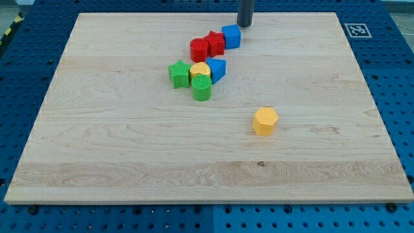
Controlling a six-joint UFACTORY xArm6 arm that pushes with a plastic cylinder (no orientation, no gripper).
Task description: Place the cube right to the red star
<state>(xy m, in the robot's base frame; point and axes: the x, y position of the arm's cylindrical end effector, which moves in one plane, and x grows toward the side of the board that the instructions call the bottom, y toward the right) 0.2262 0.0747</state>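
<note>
A blue cube (231,36) sits near the view's top, touching the right side of the red star (215,43). A red rounded block (199,49) touches the star's left side. My tip (244,24) stands just above and to the right of the blue cube, close to it with a small gap.
Below the red blocks is a tight cluster: a green star (178,73), a yellow round block (200,70), a blue wedge-like block (217,68) and a green cylinder (202,87). A yellow hexagonal block (265,121) lies alone lower right. The wooden board (97,149) sits on a blue pegboard.
</note>
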